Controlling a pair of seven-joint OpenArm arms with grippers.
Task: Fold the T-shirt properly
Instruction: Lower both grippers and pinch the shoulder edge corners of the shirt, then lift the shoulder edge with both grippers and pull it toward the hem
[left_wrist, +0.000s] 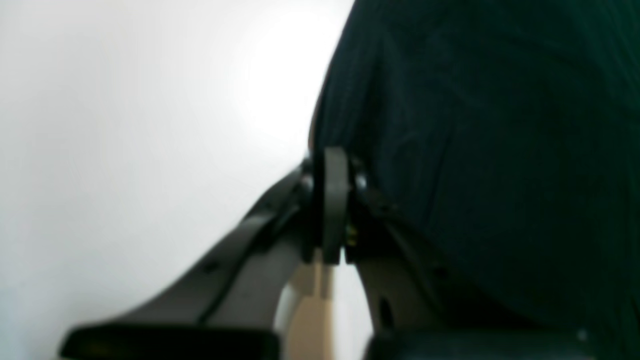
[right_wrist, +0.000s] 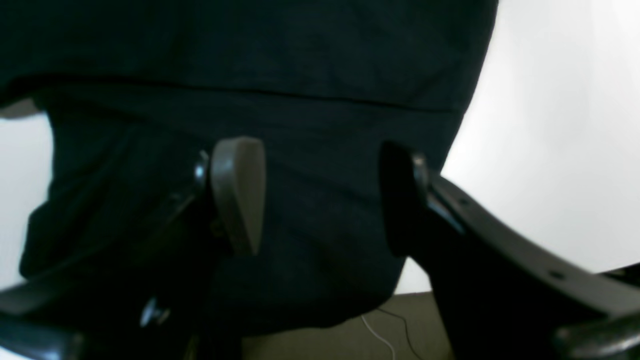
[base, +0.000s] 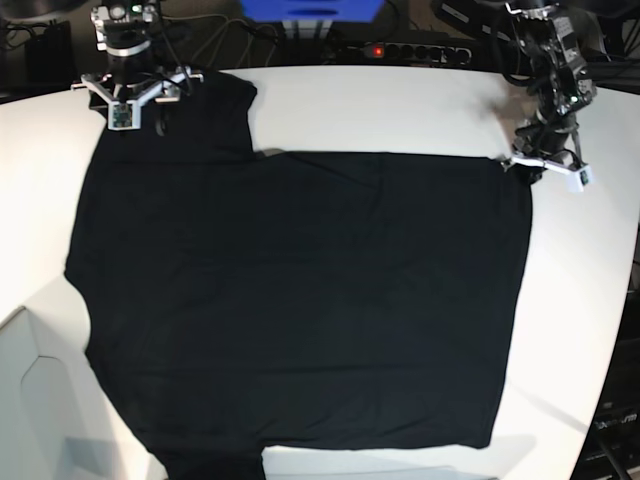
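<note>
Black T-shirt (base: 300, 270) spread over white table (base: 590, 300), w/ print side not visible; a few creases, fabric v. dark. In base view, L to R: one sleeve sticks out at top L, under R gripper (base: 140, 105); body fills the middle; top R corner is at L gripper (base: 545, 168).

R gripper: open, fingers apart above the cloth. L gripper: closed on the shirt's edge.

R wrist view shows a long straight crease/seam across the cloth, plus thin cables (right_wrist: 392, 325) beyond the table edge; base shows cables there too. L wrist view gives the pinch close up, but blurry.

Shirt's bottom L part is cut off in base; R fingers hide some cloth.
</note>
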